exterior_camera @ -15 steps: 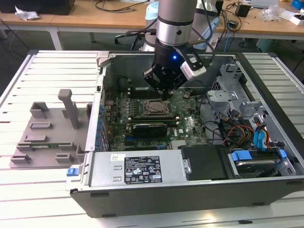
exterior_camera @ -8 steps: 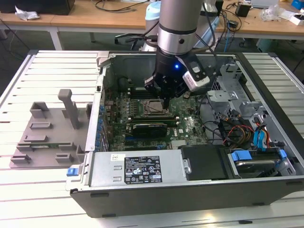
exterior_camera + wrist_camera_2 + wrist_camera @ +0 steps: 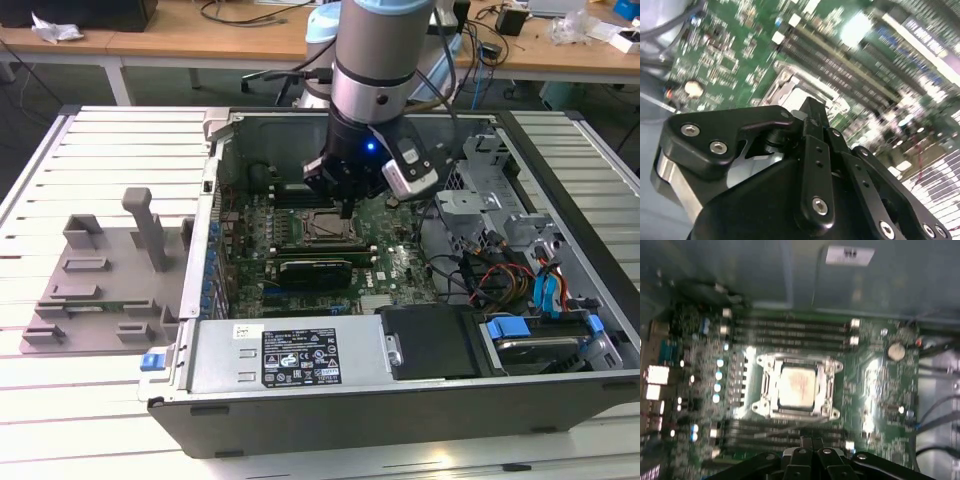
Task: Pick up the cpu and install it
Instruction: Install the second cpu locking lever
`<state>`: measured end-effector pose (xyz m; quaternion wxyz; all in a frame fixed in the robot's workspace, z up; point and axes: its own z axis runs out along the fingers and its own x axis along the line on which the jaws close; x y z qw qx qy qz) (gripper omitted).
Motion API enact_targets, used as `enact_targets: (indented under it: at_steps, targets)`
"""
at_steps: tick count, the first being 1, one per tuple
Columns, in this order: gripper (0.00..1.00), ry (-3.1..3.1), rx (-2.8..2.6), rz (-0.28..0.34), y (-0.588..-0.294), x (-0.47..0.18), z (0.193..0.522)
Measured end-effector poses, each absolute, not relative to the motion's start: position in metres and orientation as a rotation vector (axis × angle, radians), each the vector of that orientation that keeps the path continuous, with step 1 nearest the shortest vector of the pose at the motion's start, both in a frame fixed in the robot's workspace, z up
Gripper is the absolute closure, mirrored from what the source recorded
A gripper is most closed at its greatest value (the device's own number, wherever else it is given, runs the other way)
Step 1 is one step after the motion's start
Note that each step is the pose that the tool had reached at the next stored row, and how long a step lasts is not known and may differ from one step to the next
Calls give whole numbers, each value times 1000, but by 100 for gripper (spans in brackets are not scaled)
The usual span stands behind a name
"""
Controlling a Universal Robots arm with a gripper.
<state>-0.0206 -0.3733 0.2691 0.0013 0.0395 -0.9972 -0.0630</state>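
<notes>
The cpu (image 3: 797, 386) lies flat inside its socket frame (image 3: 765, 386) on the green motherboard (image 3: 880, 390), its pale metal top facing up; the silvery frame rims it on all four sides, so it sits seated, not in my grasp. My pincer (image 3: 346, 208) hangs just above that socket, and in the second wrist view my fingers (image 3: 812, 127) stand pressed together with nothing between them: clenched and empty.

Rows of dark memory slots (image 3: 790, 330) run along one side of the socket and more along the opposite side, close to the frame's edges. A round coin battery (image 3: 896, 351) sits well apart on the board.

In the exterior view, the open computer case (image 3: 330, 365) walls me in: its near wall with a label rises in front, the drive cage (image 3: 480, 190) and blue-tabbed cables (image 3: 550, 290) crowd the exterior view's right, and a black expansion card (image 3: 315, 268) lies just before the socket. The room is straight up.

The case rests on a slatted white table (image 3: 110, 150). A grey fixture tray (image 3: 100, 270) lies on it at the exterior view's left, outside the case. A wooden bench (image 3: 200, 40) stands behind.
</notes>
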Motion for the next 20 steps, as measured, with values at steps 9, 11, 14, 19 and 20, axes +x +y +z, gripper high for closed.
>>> enact_targets:
  at_steps: [9,11,14,19,20]
  targets:
    - [89,-3127,123,-259,-374,-22,255]
    - [89,-3127,123,-259,-374,-23,252]
    - [89,-3127,123,-259,-381,-26,246]
    - [89,-3127,123,-259,-387,-37,233]
    - [89,-3127,124,-259,-389,-40,230]
